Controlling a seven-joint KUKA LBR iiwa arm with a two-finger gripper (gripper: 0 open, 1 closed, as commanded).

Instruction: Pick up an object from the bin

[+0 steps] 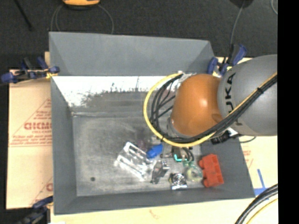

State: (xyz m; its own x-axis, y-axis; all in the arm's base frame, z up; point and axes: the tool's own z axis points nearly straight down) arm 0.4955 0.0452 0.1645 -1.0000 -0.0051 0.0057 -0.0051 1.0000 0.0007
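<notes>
Tan cardboard lay under a grey metal bin (63, 139), into which the arm reached from the right of the frame under its orange cover (196, 104). The gripper (179, 155) hung low over the bin floor at lower right, mostly hidden beneath that cover, so I could not tell whether it was spread or pressed together. Nothing could be seen held in it.

Just to its left lay a small blue piece (154, 151), the nearest thing, though whether the gripper was aimed at it could not be told. It looked light, rounded and probably slippery; a hold across its narrow middle would likely suit best.

Just below the gripper sat a pale green ring (194, 174) and a shiny metal bit (177, 181), with a dark metal clip (159, 171) beside them. These crowded close together and could catch or be dragged along.

Further left lay a clear plastic frame (131, 157), seemingly stiff and slick, touching the blue piece. To the right a red block (211, 170) rested near the bin wall; its flat sides would probably grip well, but the wall left little room.
</notes>
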